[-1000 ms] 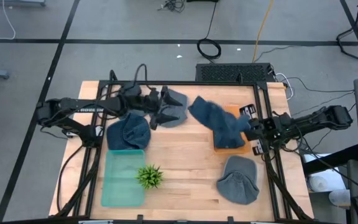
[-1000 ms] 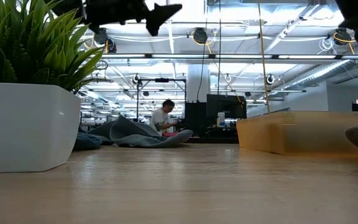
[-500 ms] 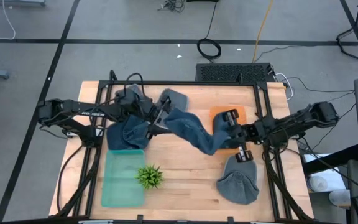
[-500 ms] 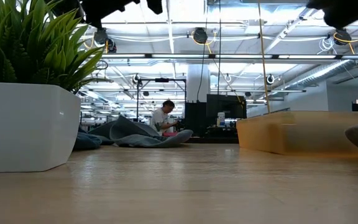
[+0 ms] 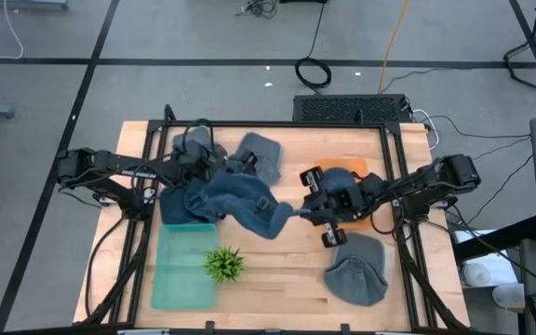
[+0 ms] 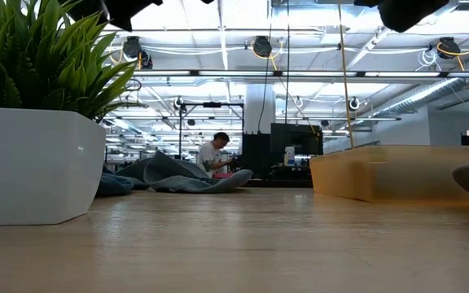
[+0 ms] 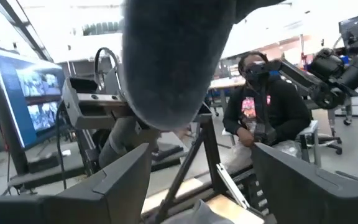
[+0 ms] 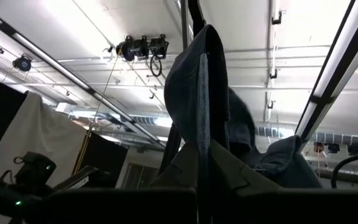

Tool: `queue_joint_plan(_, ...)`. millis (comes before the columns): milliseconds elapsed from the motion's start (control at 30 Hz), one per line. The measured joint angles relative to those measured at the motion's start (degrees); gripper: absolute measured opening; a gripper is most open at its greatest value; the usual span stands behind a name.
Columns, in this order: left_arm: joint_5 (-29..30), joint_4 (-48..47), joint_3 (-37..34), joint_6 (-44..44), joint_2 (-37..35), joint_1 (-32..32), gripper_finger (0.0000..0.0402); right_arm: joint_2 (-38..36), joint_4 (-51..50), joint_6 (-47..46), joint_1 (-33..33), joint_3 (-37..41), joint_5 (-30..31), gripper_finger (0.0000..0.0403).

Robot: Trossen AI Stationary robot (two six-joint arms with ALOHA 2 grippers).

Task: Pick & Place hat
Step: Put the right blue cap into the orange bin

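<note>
Seen from above, a wooden desk (image 5: pixel 277 256) holds several blue-grey hats. The right hand (image 5: pixel 296 212) is clamped shut on the edge of one hat (image 5: pixel 240 200), which hangs stretched above the desk's middle. The left hand (image 5: pixel 234 167), fingers apart, sits at that hat's far end. Nearby are a green tray (image 5: pixel 180 270), a small plant (image 5: pixel 223 263) and an orange tray (image 5: pixel 352 167).

Four blue-grey hats are showing on the desk (image 5: pixel 277 256): one hat (image 5: pixel 245 203) hanging between the two arms, one (image 5: pixel 261 154) lying near the back edge, one (image 5: pixel 357 270) lying near the front right, and one (image 5: pixel 180 200) lying beside the green tray (image 5: pixel 170 279). One orange tray (image 5: pixel 361 169) and one potted plant (image 5: pixel 223 264) are sitting there too.
</note>
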State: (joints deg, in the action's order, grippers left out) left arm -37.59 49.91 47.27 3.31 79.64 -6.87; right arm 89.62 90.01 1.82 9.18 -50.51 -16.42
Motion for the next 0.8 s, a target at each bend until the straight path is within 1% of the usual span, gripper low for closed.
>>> queue_joint_plan(100,0.1,2.6,0.0,-1.6,0.0,0.0,0.0282,2.0,-0.1,0.2,-0.2,-0.9,0.4,0.0)
queue_joint_plan(167,0.4,3.9,0.0,-2.4,0.0,0.2,0.0282,3.4,-0.1,0.2,-0.2,-1.9,2.0,0.0)
queue_joint_plan(267,1.9,4.5,0.0,-3.6,0.0,0.8,0.0281,5.3,0.0,0.1,-0.4,-3.3,3.0,0.0)
queue_joint_plan(433,1.8,4.3,0.0,-7.6,0.0,1.4,0.0264,6.2,-0.1,-1.6,-1.7,-3.8,3.0,0.0)
queue_joint_plan(600,2.9,4.4,0.0,-10.8,0.0,1.4,0.0211,5.6,-0.1,-3.1,-2.1,-3.8,2.9,0.0)
queue_joint_plan(800,2.9,5.0,0.0,-14.4,-0.1,1.6,0.0117,5.0,-0.2,-2.9,-2.8,-3.8,3.5,0.0004)
